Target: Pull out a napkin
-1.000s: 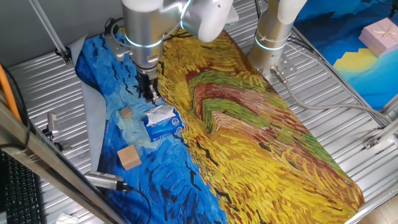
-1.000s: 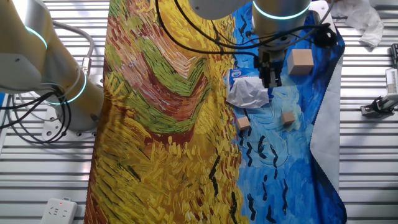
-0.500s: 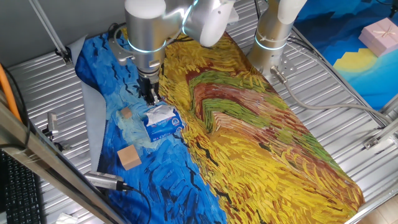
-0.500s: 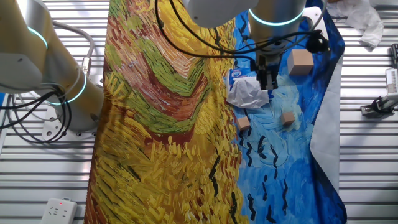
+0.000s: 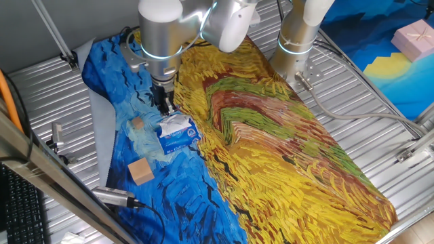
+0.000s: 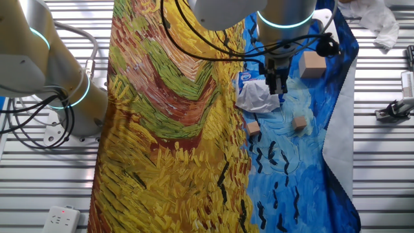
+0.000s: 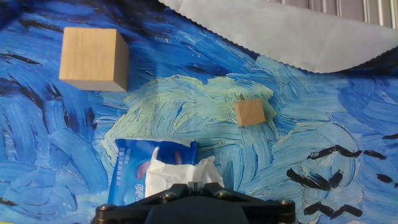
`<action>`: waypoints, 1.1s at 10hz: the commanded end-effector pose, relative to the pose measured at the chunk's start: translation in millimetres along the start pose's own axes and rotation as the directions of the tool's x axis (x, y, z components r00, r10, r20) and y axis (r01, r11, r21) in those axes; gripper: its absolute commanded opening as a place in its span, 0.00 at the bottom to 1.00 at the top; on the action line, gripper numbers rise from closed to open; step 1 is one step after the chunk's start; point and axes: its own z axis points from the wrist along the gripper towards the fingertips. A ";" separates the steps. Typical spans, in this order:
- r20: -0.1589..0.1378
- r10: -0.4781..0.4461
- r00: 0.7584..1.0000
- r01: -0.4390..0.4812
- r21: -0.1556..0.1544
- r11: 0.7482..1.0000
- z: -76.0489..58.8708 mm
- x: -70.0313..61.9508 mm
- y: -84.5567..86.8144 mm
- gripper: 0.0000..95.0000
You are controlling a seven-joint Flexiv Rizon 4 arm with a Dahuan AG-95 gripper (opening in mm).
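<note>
— White tissue first: where is the napkin (image 5: 173, 123) sitting?

— I'm seeing it sticking up crumpled out of the blue tissue pack (image 5: 180, 138), which is lying on the blue side of the painted cloth (image 5: 285, 169). In the other fixed view the napkin (image 6: 257, 98) is covering most of the pack (image 6: 246, 79), and in the hand view the napkin (image 7: 180, 175) is bunching right at the bottom edge, over the pack (image 7: 130, 174).

— And the gripper?

— I'm holding the gripper (image 5: 163, 104) pointing straight down, just beside the napkin's back edge. From the other side the gripper (image 6: 274, 83) is hovering at the top of the crumpled sheet. The fingers are looking close together, maybe nipping the paper, but the black housing is blocking the tips in the hand view, so I cannot tell whether it's gripping anything.

— Other stuff?

— I'm logging a big wooden cube (image 7: 94, 59) and a small wooden cube (image 7: 250, 112) in the hand view, both apart from the pack. The small one (image 5: 137, 124) is sitting just beside the pack in one fixed view; the big one (image 5: 141, 171) is nearer the cloth's edge. A third small cube (image 6: 253, 129) is showing up only in the other fixed view, near the yellow part.

— Anything else?

— A second arm's base (image 5: 296, 41) is standing on the slatted metal table (image 5: 380, 142), off the cloth.
</note>
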 end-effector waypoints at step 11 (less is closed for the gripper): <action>-0.003 -0.012 1.000 0.012 0.019 1.000 -1.1 1.1 -0.2 0.00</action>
